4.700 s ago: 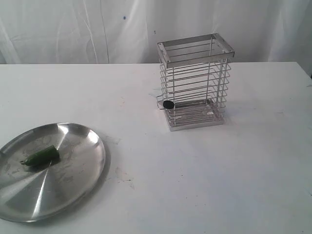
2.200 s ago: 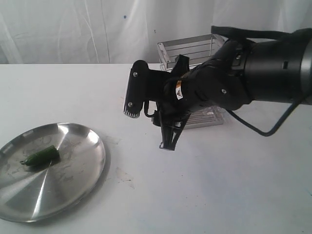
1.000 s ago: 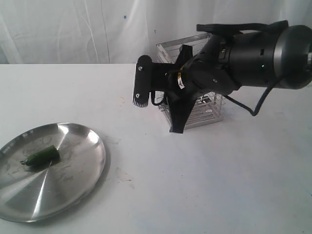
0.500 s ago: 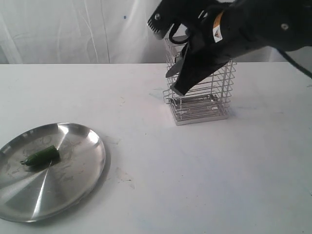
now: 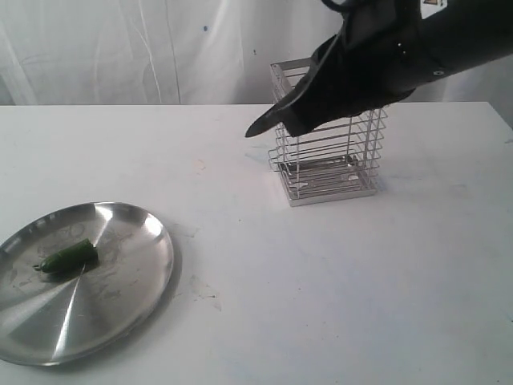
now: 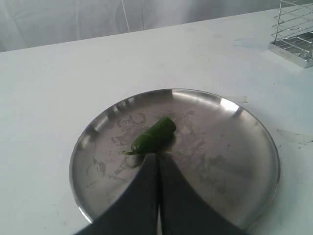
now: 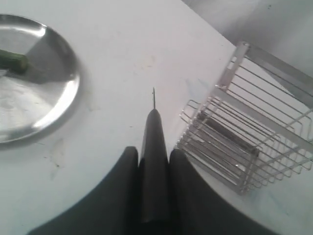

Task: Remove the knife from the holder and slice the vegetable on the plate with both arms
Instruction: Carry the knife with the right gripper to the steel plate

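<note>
bright even light, soft faint shadows, glare on the plate (image 5: pixel 128 249), mild blur

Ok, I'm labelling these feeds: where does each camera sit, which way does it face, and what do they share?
Exterior: off the arms, facing a white curtain across the table; right arm with the knife before the holder.
Left wrist: looks down past the shut left gripper at the vegetable on the plate.
Right wrist: looks along the right gripper and knife to the table.
Shared: plate, vegetable, holder in all three.
</note>
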Available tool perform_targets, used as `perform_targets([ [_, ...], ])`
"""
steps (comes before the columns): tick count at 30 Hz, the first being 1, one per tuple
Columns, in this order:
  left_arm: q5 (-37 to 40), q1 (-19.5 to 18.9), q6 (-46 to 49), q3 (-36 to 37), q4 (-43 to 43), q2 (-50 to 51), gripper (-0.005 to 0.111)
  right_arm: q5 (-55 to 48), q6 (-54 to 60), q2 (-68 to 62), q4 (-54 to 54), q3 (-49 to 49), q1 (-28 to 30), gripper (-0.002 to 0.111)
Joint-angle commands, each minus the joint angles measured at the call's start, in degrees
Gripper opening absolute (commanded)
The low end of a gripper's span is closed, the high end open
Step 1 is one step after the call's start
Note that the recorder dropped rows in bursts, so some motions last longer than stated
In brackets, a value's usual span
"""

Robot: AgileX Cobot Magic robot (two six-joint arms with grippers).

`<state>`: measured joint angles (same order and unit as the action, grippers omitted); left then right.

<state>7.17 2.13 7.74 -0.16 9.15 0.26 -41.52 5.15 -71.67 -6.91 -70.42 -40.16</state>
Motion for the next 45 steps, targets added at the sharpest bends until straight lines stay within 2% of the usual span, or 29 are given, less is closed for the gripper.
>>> perform_targets([
  [1,-0.1,0.3,0.0,0.2,0.1,-0.3,0.0,4.2,-1.0,3.5,2.2,3.2,-4.0,0.0],
  [6,-0.1,0.3,0.0,0.2,0.1,-0.3,0.0,13.5,-5.5,4.6,2.5,9.4,-8.9,0.0],
  [12,-0.1,0.3,0.0,0.2,0.1,-0.3,0.0,34.0,-11.8,4.4,5.0,19.7,-12.0,0.0],
  [17,-0.1,0.3,0.0,0.2,0.1,-0.3,0.0,39.3,-11.0,2.3,8.7,25.1,-12.1,0.0],
  [22,-0.1,0.3,0.0,0.2,0.1,-0.3,0.0,47.8,-4.2,0.4,14.2,28.4,-12.1,0.0],
  [26,-0.1,0.3,0.0,0.2,0.1,-0.3,0.0,52.3,-3.5,-1.2,17.8,30.7,-12.8,0.0],
  [28,-0.1,0.3,0.0,0.2,0.1,-0.3,0.0,55.8,-3.4,-1.6,18.2,32.3,-14.3,0.0],
  [32,-0.1,0.3,0.0,0.2,0.1,-0.3,0.0,61.0,5.9,-3.0,31.4,35.7,-19.6,0.0],
  [35,-0.1,0.3,0.0,0.2,0.1,-0.3,0.0,70.5,10.0,-5.5,34.9,39.1,-23.5,0.0],
  [45,-0.1,0.3,0.0,0.2,0.1,-0.3,0.0,75.0,18.4,-16.9,32.6,34.5,-26.6,0.0],
])
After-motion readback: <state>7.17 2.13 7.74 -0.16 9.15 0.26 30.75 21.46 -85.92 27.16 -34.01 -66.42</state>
